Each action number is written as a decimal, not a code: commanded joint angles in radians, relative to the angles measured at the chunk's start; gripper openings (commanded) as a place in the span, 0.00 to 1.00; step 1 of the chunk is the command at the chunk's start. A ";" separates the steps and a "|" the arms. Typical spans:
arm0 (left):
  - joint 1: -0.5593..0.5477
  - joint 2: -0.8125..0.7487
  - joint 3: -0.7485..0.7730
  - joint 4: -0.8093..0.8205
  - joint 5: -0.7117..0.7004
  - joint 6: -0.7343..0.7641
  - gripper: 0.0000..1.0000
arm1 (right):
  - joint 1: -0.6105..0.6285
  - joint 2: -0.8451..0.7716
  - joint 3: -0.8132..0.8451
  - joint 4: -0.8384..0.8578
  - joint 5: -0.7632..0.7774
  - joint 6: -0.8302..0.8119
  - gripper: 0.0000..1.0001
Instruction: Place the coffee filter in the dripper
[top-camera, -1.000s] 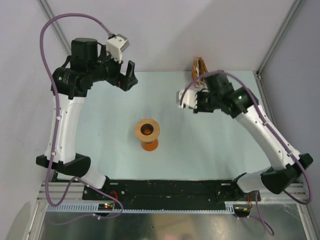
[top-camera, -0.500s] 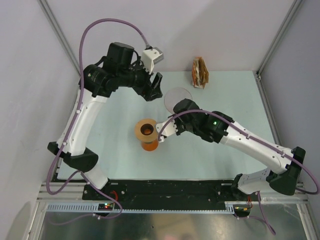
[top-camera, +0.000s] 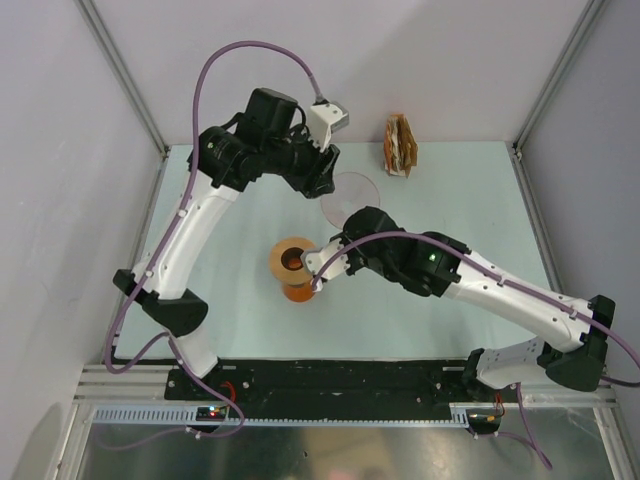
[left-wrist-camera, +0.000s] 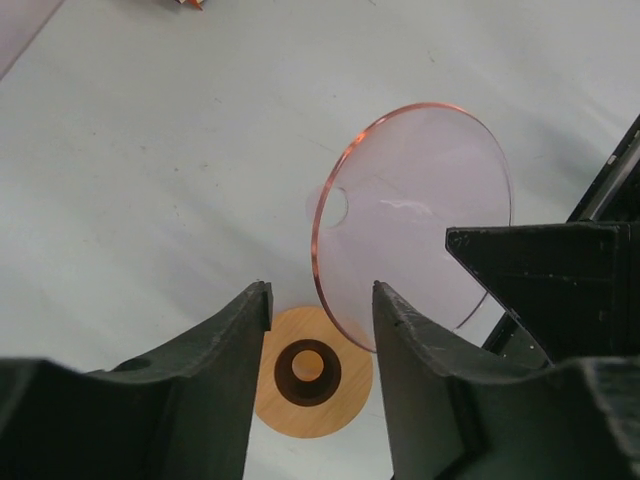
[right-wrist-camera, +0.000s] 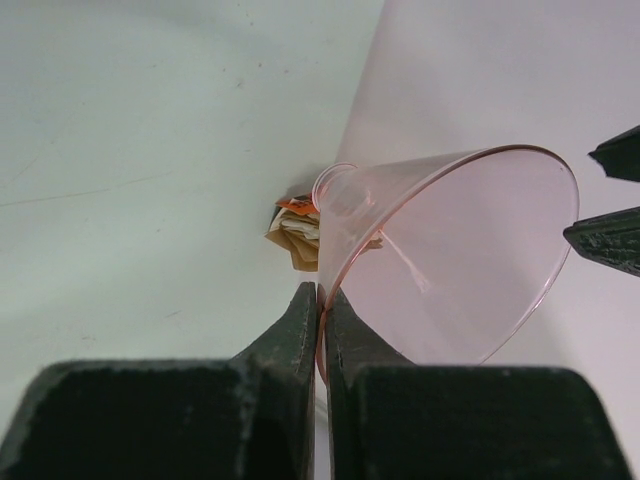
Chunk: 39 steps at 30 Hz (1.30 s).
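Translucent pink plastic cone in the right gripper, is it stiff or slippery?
Probably stiff: the translucent pink plastic cone looks undistorted though the right gripper pinches only its rim. Likely light and slippery: thin, glossy wall.

Bright, even light, faint shadows; the right pincer (right-wrist-camera: 320, 292) looks slightly blurred.

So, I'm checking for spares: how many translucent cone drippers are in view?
1. The dripper is pinched at its rim by the right gripper, above the table and just behind the tan ring. No other shows, though the arms may hide one.
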 joint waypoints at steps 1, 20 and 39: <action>-0.012 0.001 0.016 0.048 -0.016 -0.033 0.47 | 0.026 -0.043 0.022 0.069 0.050 0.017 0.00; -0.039 0.005 -0.045 0.052 -0.039 -0.072 0.03 | 0.055 -0.039 0.041 0.083 0.096 0.031 0.00; 0.206 -0.271 -0.357 0.052 0.160 -0.165 0.00 | -0.153 -0.164 0.235 -0.057 -0.512 0.589 0.99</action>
